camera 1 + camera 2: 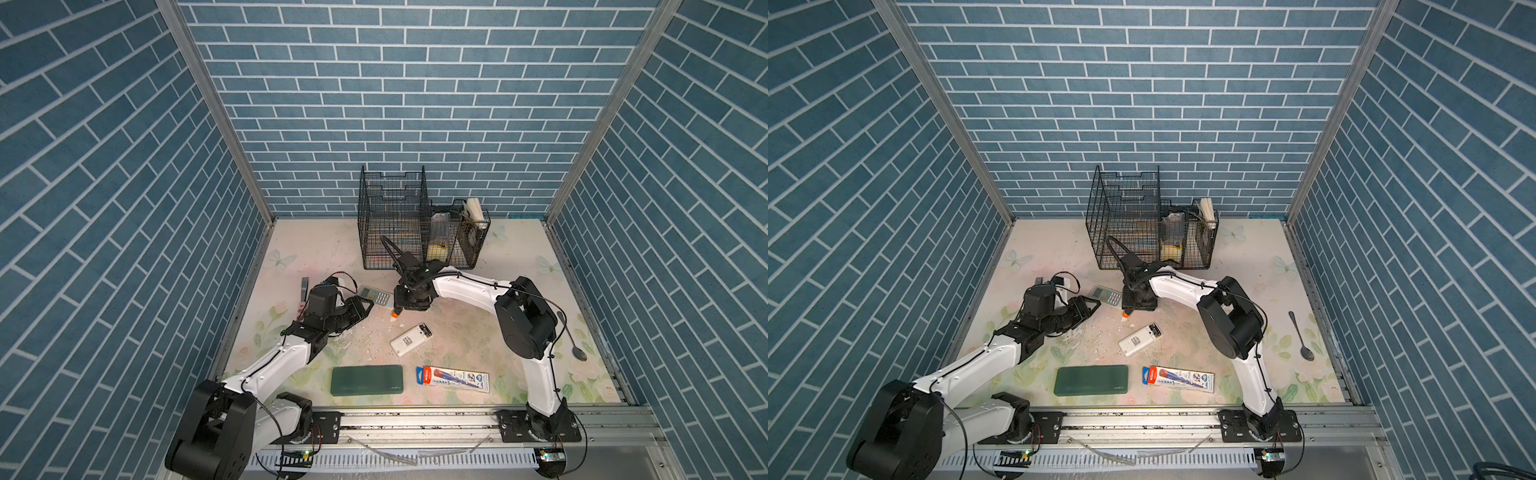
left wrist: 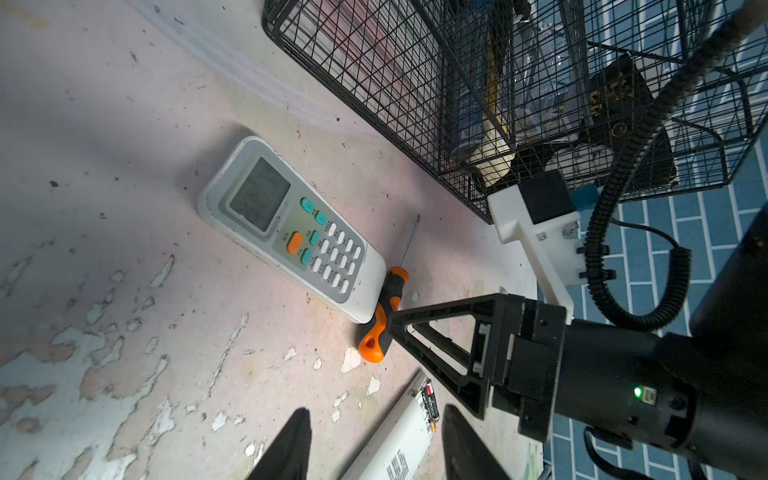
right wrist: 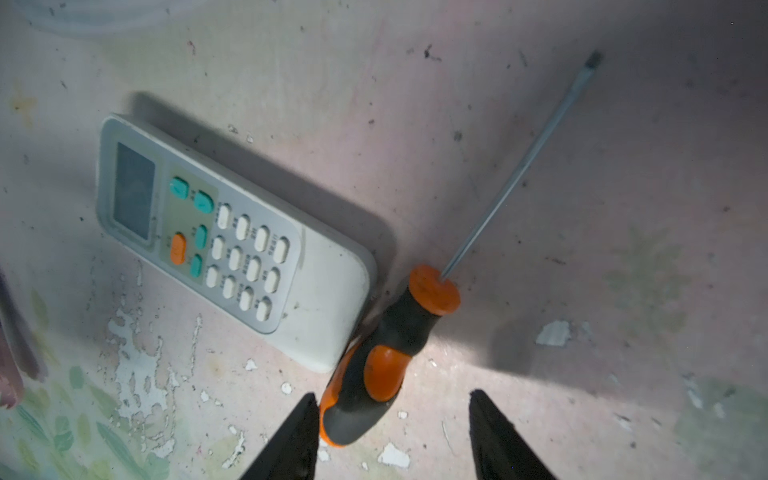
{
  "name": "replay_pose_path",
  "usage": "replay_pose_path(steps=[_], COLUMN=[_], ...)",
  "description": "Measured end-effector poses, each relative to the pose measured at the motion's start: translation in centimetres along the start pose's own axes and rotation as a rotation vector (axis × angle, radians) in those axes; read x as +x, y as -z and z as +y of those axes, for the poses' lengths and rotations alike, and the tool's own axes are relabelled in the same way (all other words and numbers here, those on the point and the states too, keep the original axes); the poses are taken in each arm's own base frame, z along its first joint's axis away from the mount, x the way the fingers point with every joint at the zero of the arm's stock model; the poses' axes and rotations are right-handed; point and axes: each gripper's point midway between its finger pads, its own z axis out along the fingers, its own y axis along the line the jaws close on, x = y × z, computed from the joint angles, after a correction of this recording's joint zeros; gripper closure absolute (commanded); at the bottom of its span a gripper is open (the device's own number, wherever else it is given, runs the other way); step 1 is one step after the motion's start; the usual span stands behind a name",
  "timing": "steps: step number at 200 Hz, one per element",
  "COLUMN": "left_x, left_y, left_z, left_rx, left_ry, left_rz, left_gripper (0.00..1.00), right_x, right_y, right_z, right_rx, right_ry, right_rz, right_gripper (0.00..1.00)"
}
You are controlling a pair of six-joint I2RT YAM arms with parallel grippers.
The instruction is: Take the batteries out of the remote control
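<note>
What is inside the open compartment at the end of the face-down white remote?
Black batteries with coppery ends lie in the white remote. How many there are is too small to tell, and whatever lies under them is covered.

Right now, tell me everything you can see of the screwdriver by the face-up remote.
The screwdriver lies flat on the table. Its chunky handle is black with orange patches and an orange collar, rubbery-looking; a thin grey metal shaft ends in a flat tip. The handle lies against the bottom corner of the face-up remote. The open right gripper brackets the handle's butt end; contact is unclear.
</note>
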Motion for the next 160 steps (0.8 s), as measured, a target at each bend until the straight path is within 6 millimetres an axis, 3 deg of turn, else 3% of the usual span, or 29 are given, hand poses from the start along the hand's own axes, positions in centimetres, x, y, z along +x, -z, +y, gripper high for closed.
replay_pose_path(steps=[160], left_x=[0.3], left_y=[-0.1], left_z=[0.4], left_rx=[0.004], left_ry=[0.012], left_rz=[0.004], left_gripper=[0.48], right_x=[1.3], right_y=[-1.1], right_z=[-1.3], right_rx=[0.044], right_ry=[-0.009], right_rz=[0.052], right_gripper=[0.63])
